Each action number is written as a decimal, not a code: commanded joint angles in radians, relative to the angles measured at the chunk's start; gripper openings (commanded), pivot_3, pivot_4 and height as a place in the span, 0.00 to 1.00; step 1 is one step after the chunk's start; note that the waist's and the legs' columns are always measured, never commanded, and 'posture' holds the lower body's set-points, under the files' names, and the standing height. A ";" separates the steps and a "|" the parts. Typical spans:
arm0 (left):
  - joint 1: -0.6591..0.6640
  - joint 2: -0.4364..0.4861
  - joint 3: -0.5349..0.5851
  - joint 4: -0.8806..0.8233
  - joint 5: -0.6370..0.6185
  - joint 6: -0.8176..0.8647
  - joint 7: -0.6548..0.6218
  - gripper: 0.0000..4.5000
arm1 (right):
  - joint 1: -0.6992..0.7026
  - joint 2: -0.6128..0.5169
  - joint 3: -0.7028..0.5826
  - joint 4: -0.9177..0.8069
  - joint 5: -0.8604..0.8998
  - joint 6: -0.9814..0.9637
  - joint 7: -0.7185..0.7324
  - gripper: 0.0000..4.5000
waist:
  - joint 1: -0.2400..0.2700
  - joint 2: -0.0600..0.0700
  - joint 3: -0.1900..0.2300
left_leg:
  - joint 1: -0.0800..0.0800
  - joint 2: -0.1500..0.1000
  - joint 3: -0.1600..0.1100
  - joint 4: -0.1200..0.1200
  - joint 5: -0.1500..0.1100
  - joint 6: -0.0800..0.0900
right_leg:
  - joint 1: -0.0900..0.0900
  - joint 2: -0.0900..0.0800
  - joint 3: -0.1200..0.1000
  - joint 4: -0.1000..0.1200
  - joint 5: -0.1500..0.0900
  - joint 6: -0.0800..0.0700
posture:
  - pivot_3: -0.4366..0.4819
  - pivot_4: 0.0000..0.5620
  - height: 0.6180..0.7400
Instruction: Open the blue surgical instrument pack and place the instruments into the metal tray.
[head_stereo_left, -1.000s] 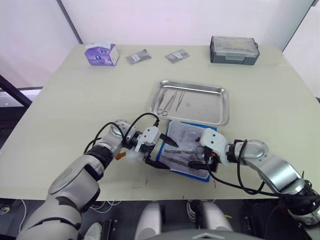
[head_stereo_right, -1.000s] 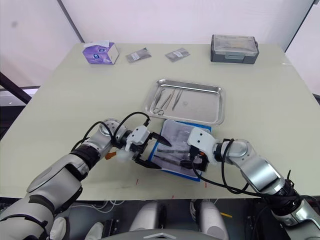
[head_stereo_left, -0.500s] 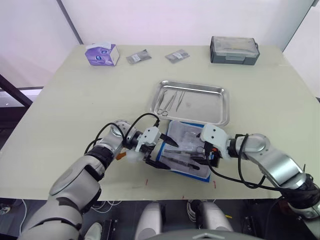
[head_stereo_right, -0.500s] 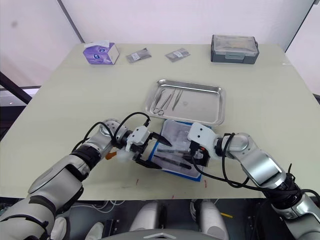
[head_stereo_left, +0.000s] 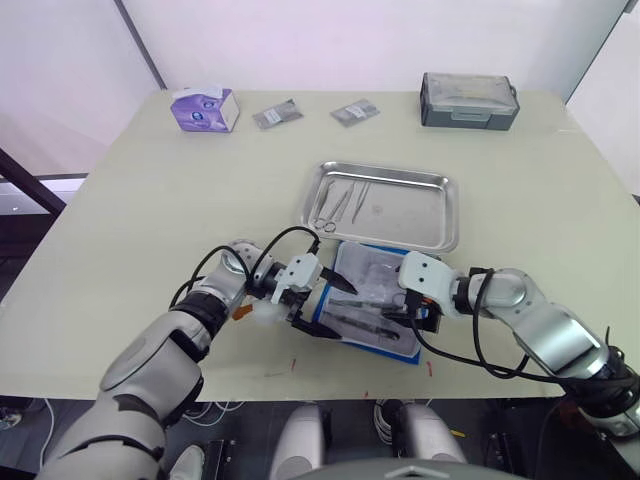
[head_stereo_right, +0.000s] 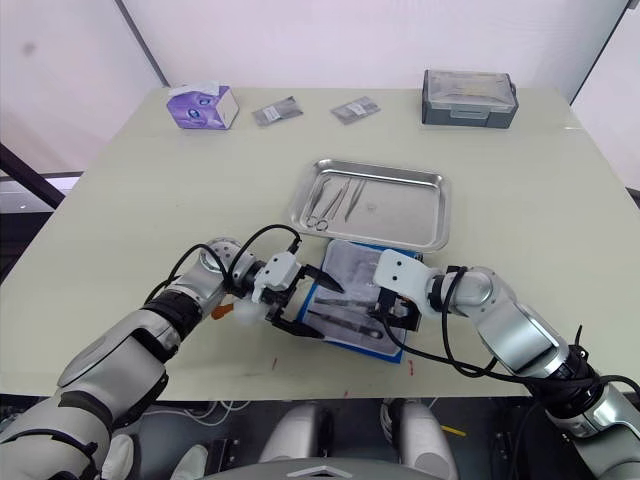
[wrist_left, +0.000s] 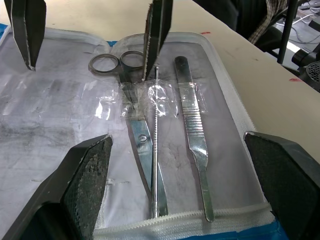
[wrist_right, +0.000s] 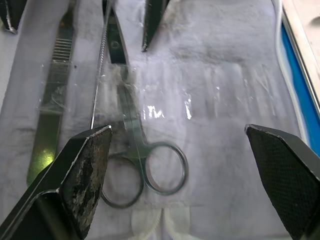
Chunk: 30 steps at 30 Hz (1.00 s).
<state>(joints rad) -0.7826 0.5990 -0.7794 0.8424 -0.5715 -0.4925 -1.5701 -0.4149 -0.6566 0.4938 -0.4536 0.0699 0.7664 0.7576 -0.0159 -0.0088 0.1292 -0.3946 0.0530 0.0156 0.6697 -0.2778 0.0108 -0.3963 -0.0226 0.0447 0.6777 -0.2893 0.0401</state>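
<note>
The blue surgical instrument pack (head_stereo_left: 368, 270) lies unfolded near the table's front edge, its whitish pocketed lining facing up. Under a clear strap inside it lie scissors (wrist_left: 135, 125), a thin probe (wrist_left: 156, 165) and a flat metal handle (wrist_left: 192, 130). My left gripper (head_stereo_left: 335, 308) is open at the pack's left edge. My right gripper (head_stereo_left: 405, 310) is open over the pack's right part, and the scissors' rings (wrist_right: 145, 175) lie between its fingers. The two grippers face each other across the instruments. Just behind the pack, the metal tray (head_stereo_left: 420, 225) holds a few slim instruments (head_stereo_left: 335, 200) at its left end.
A purple tissue box (head_stereo_left: 204, 107) stands at the back left and a grey lidded box (head_stereo_left: 469, 99) at the back right. Two small packets (head_stereo_left: 277, 114) (head_stereo_left: 354, 111) lie between them. The table's front edge runs close below the pack.
My right wrist has shifted a little inward over the pack and stays open. My left gripper and the pack have not moved.
</note>
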 joint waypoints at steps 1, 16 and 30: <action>0.046 -0.008 -0.042 0.041 0.043 0.010 -0.044 0.99 | -0.016 0.013 0.005 -0.019 -0.011 0.009 0.003 1.00 | 0.000 0.000 0.000 | 0.000 0.000 0.000 0.000 0.000 0.000 | 0.000 0.000 0.000 0.000 0.000 0.000 | 0.48 0.27 0.98; 0.045 -0.007 -0.038 0.045 0.049 0.014 -0.044 1.00 | -0.020 -0.014 0.018 -0.037 0.001 0.116 0.049 0.48 | 0.000 0.000 0.000 | 0.000 0.000 0.000 0.000 0.000 0.000 | 0.000 0.000 0.000 0.000 0.000 0.000 | 0.48 0.27 0.98; 0.045 -0.013 -0.029 0.051 0.054 0.014 -0.044 1.00 | -0.006 -0.006 0.037 -0.014 0.021 0.149 0.072 0.01 | 0.000 0.001 -0.001 | 0.000 0.000 0.000 0.000 0.000 0.000 | 0.000 0.000 0.000 0.000 0.000 0.000 | 0.48 0.27 0.98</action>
<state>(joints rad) -0.7821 0.5950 -0.7732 0.8474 -0.5619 -0.4924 -1.5706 -0.4403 -0.6562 0.5166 -0.4789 0.0940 0.8931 0.8355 -0.0159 -0.0075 0.1279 -0.3945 0.0530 0.0154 0.6697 -0.2779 0.0109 -0.3961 -0.0226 0.0446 0.6777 -0.2893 0.0400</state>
